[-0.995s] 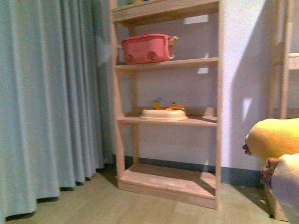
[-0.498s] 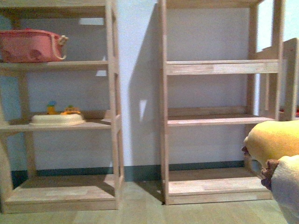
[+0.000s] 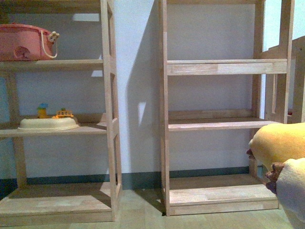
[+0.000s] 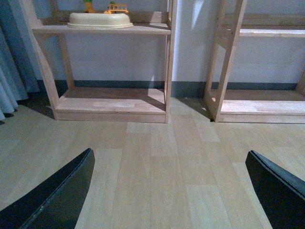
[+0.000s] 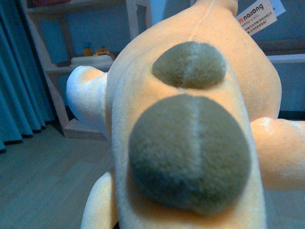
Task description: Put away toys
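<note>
Front view: the plush toy (image 3: 279, 143) sits at the right edge, off the floor and just in front of the right shelf unit (image 3: 214, 125). I judge it is being carried there for shelving. Its body is rounded orange-yellow pile, with a paler limb and a reddish-brown tip below. The right unit is pale, square-edged timber, and I see nothing on its boards. The left shelf unit (image 3: 108, 95) carries a pink basket (image 3: 24, 43) of moulded plastic on an upper board and a shallow cream tray (image 3: 47, 125) with small bright pieces below it. Left wrist view: my left claw (image 4: 169, 153) is spread wide, its two matte black fingers well apart with only the plank-pattern floor (image 4: 157, 181) between them. It grips nothing and is probably parked clear of the carry. Right wrist view: the plush fills the frame as soft short fleece with two round grey-brown patches split by a centre seam. A white printed tag (image 5: 257, 15) shows at one end. The right claw is hidden behind it, so I cannot tell its opening. Since the toy hangs against this camera, I infer a hold.
</note>
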